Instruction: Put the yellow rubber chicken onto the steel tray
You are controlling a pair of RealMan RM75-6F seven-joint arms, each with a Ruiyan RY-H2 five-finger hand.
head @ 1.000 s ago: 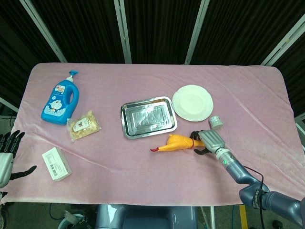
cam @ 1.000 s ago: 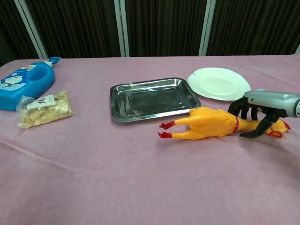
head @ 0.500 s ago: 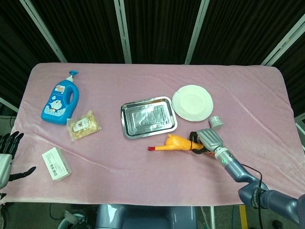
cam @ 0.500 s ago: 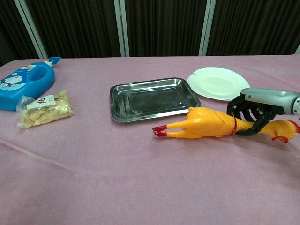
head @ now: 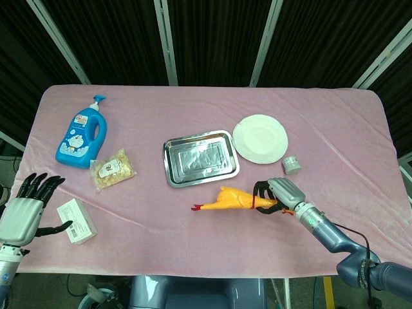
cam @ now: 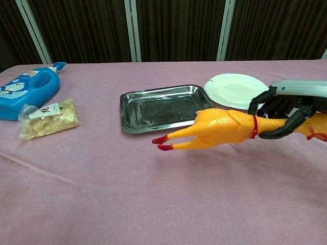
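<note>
Gripping the yellow rubber chicken (cam: pixel 219 127) by its neck, right hand (cam: pixel 278 113) apparently holds it aloft; steel tray (cam: pixel 134 118) lies beyond its feet, leftward.

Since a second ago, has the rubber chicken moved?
Yes. The rubber chicken, held at the neck by the right robot hand, has lifted off the cloth and shifted left; its feet now reach further left along the steel tray front edge.
</note>
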